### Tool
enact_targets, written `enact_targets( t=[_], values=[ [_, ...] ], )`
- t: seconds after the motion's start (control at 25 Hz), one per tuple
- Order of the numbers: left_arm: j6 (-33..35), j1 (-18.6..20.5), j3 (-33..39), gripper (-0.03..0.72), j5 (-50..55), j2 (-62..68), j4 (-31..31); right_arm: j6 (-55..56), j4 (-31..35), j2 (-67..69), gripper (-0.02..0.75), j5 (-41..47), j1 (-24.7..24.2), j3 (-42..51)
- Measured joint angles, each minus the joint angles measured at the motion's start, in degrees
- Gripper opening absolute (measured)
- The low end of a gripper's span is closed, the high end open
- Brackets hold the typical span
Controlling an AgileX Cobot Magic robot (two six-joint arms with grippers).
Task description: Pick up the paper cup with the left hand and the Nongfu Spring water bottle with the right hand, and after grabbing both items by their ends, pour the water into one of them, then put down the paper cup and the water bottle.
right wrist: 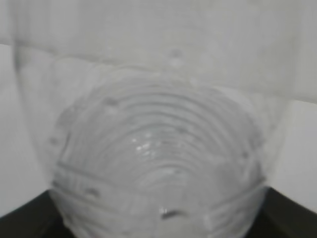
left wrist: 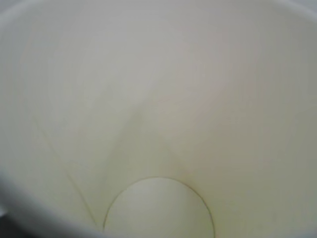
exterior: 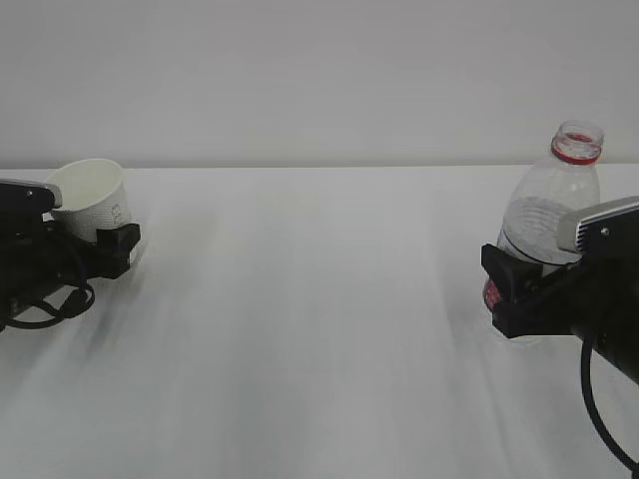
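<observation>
black cable hangs in a loop under the right hand [exterior: 514,284], whose jaws are closed around the lower part of the water bottle [exterior: 551,215], upright with its open mouth on top, at the right side of the table [exterior: 319,329]. far across at the left side, the left hand [exterior: 95,244] has the paper cup [exterior: 92,200] between its jaws, tilted, but if the jaws really press it i cannot tell. both wrist views are filled by the cup and bottle, so fingers are mostly hidden, and water is hard to make out.
</observation>
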Motion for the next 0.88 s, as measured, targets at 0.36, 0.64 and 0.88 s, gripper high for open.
enact_targets(
  t=[0.36,0.64,0.88],
  values=[
    [-1.6,0.0,4.5,0.574,-0.5,-5.0,8.3,0.0,0.0,0.0,0.514,0.0,0.0,0.0],
    [-3.5,0.0,12.0,0.573,-5.1,-8.0,12.4,0.0,0.0,0.0,0.514,0.0,0.0,0.0],
    [-5.2,0.0,18.0,0.573,-5.5,-9.5,16.8,0.0,-0.2,0.0,0.514,0.0,0.0,0.0]
  ],
)
